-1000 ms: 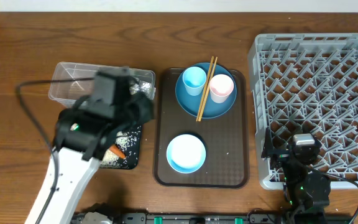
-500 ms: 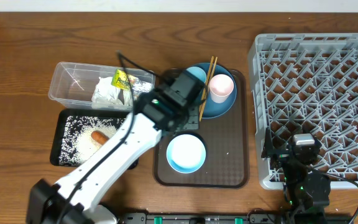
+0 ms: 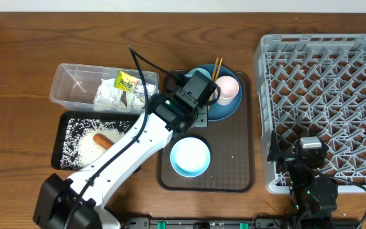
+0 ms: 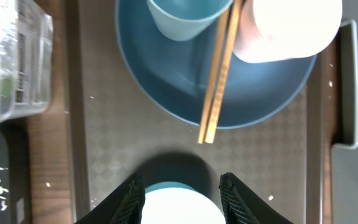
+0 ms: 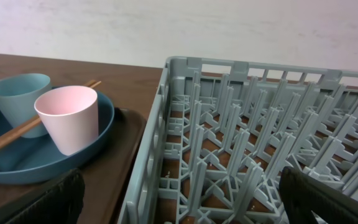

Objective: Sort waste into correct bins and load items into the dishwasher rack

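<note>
Left claw (image 4: 182, 184) swung over dark-blue plate (image 4: 166, 93), parted, empty, right claw (image 5: 185, 199) spread wide at rack (image 5: 260, 137)

The grey dishwasher rack (image 5: 260, 143) fills the right side, its pegs upright. Just left of it, on the brown tray (image 5: 114, 180), a dark-blue plate (image 5: 55, 163) carries a pale-pink cup (image 5: 67, 118) and a light-blue cup (image 5: 18, 99), with the wooden chopsticks (image 5: 11, 140) slanting between them. The right gripper (image 5: 179, 211) has its dark fingertips (image 5: 42, 202) spread to the bottom corners.
</note>
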`<state>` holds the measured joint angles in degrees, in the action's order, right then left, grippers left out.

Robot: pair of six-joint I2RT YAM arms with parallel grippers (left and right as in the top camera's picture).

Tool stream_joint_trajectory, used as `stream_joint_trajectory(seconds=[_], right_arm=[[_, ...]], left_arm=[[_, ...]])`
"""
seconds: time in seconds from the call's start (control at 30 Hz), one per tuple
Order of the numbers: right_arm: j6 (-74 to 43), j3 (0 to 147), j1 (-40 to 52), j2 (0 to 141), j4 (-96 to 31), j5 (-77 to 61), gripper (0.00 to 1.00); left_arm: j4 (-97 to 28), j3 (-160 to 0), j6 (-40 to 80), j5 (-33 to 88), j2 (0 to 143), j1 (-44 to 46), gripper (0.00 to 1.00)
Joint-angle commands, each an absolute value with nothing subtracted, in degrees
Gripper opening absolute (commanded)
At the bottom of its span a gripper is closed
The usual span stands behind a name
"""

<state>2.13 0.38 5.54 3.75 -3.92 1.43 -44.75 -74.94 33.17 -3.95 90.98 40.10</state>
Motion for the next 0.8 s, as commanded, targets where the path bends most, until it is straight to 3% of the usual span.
stream_joint_trajectory(seconds=[0.0, 0.77], right_arm=[[2.39, 0.32, 5.98, 3.84, -4.12, 1.43, 0.99], [2.39, 0.32, 5.98, 3.84, -4.12, 1.43, 0.99]], left_arm=[[-44.86, -75.55, 33.01, -7.16, 91.22, 40.16, 0.43], [-57.47, -75.55, 32.99, -7.09, 91.22, 40.16, 0.46]])
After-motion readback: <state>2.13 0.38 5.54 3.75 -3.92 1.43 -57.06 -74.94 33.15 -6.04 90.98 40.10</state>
